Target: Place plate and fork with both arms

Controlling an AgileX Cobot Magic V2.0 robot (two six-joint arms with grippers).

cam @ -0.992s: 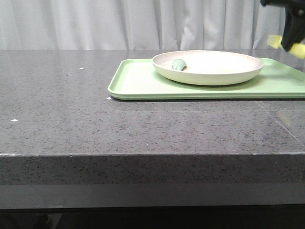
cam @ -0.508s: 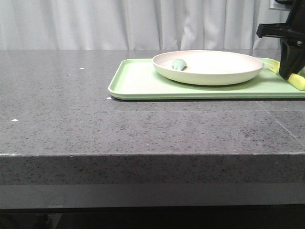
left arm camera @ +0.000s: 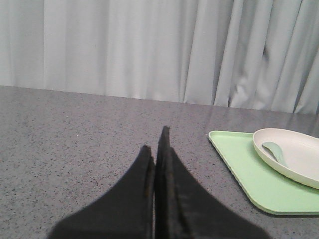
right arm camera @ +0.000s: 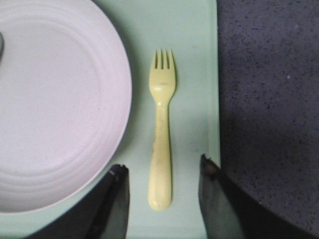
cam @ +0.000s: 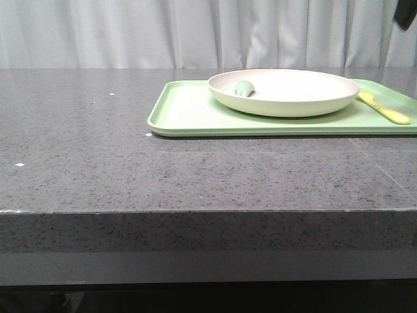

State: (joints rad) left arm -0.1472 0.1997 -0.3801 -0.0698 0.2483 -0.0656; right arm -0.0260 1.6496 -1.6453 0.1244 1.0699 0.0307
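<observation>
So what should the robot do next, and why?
Probably pull the right gripper up and away: its jaws are open and the fork lies free on the tray beside the plate. The left gripper is shut, holding nothing.

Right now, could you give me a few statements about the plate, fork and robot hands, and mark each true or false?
1. The fork lies on the tray beside the plate. True.
2. The right gripper is clamped on the fork. False: its fingers are spread, one on each side of the handle, not touching it.
3. A grey-green spoon rests inside the plate. True.
4. The left gripper is wide open. False: its fingers are pressed together.
5. The plate sits directly on the stone counter. False: it sits on the tray.
</observation>
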